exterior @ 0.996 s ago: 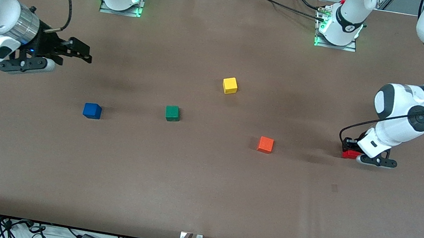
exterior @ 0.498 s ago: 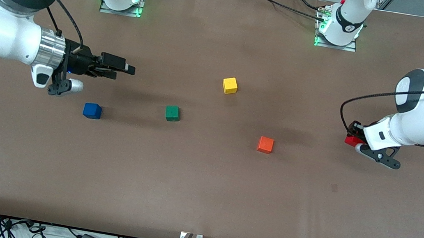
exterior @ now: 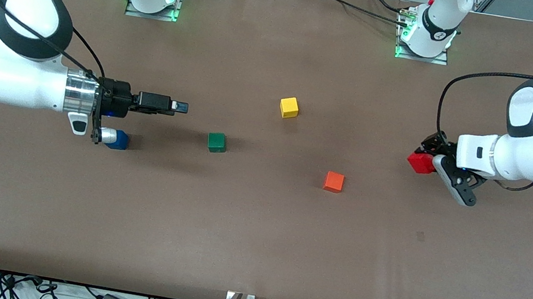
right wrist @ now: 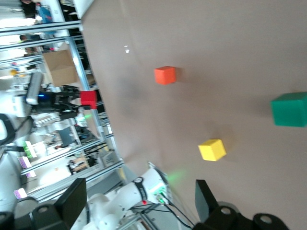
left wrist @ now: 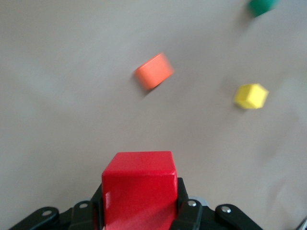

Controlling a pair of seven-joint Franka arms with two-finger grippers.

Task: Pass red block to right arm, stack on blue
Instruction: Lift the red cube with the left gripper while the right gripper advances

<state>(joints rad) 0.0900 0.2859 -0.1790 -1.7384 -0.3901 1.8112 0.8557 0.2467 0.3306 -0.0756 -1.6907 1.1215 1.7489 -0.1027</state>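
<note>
My left gripper [exterior: 423, 155] is shut on the red block [exterior: 420, 164] and holds it in the air above the table's left-arm end. In the left wrist view the red block [left wrist: 139, 189] sits clamped between the black fingers [left wrist: 188, 214]. The blue cube [exterior: 119, 140] rests on the table toward the right arm's end, partly hidden under that arm's wrist. My right gripper [exterior: 179, 106] lies level above the table between the blue and green cubes, pointing at the left arm. It is open and holds nothing, with its fingers [right wrist: 205, 197] wide apart. The right wrist view shows the red block [right wrist: 88, 98] far off.
A green cube [exterior: 216, 142], a yellow cube [exterior: 289, 107] and an orange cube [exterior: 333, 182] sit across the middle of the brown table [exterior: 253, 241]. The orange cube is nearest the left gripper. Both arm bases stand along the table edge farthest from the front camera.
The left gripper has lifted the red block off the table and carried it toward the middle. The right gripper has swung out toward the middle, over the blue cube's side, and levelled.
</note>
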